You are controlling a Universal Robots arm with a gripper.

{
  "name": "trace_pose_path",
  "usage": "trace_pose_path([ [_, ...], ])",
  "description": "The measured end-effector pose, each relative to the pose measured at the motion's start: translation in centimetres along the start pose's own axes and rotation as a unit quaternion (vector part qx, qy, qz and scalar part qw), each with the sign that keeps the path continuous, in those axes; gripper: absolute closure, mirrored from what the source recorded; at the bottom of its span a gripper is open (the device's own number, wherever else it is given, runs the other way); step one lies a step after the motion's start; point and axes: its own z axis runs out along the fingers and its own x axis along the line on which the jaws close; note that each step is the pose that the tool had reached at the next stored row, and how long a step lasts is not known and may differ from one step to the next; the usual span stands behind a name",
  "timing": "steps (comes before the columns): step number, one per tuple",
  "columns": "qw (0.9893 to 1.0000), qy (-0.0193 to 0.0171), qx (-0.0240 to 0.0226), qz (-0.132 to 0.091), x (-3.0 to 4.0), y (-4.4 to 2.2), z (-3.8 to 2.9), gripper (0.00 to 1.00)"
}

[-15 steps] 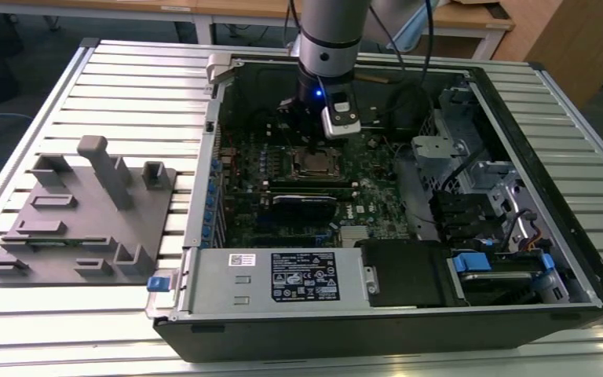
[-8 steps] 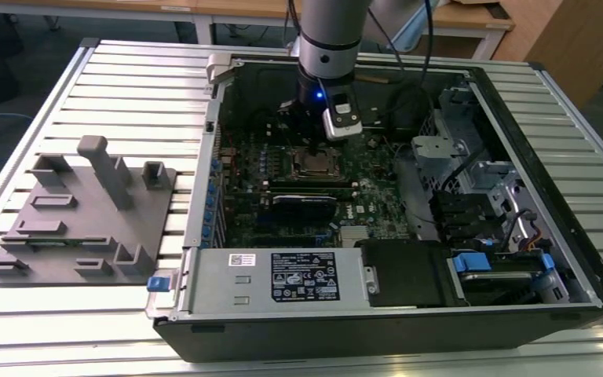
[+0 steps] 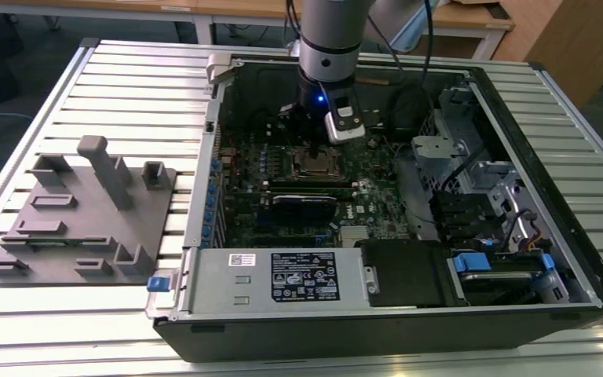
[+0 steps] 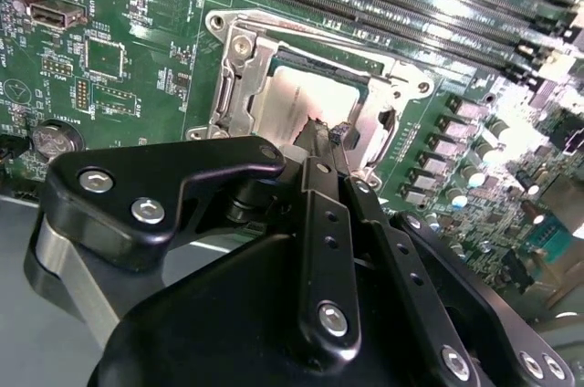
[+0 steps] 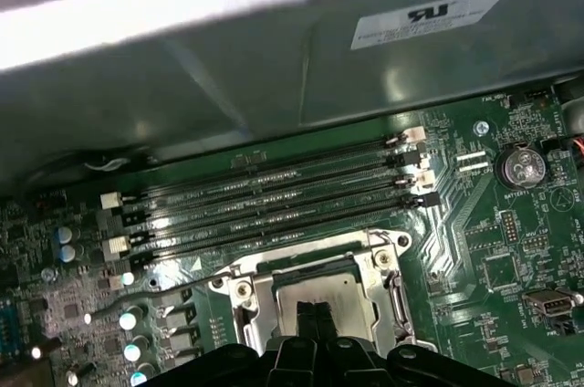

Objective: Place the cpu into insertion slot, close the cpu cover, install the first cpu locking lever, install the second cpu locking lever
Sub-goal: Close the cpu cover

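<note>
Over the open computer case (image 3: 385, 334) on the table (image 3: 123, 86), exterior view, the claw (image 3: 316, 149) stands at the insertion slot (image 3: 316, 163), toward twelve o'clock on the board. Second wrist view: the fingers (image 4: 321, 145) are pinched narrow and hold nothing, their tips at the cpu (image 4: 283, 99), which sits under the cpu cover (image 4: 239, 86). First wrist view: the cover frames the cpu, with memory slots (image 5: 274, 214) just beside.
</note>
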Motion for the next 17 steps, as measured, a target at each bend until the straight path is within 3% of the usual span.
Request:
trace_pose_path([
  [8,0.9999,0.0004,0.0014,-0.017,-0.05,-0.42,0.04,0.90],
  [17,0.9998,-0.0012,0.0009,-0.022,0.73,-0.92,0.16,0.90],
])
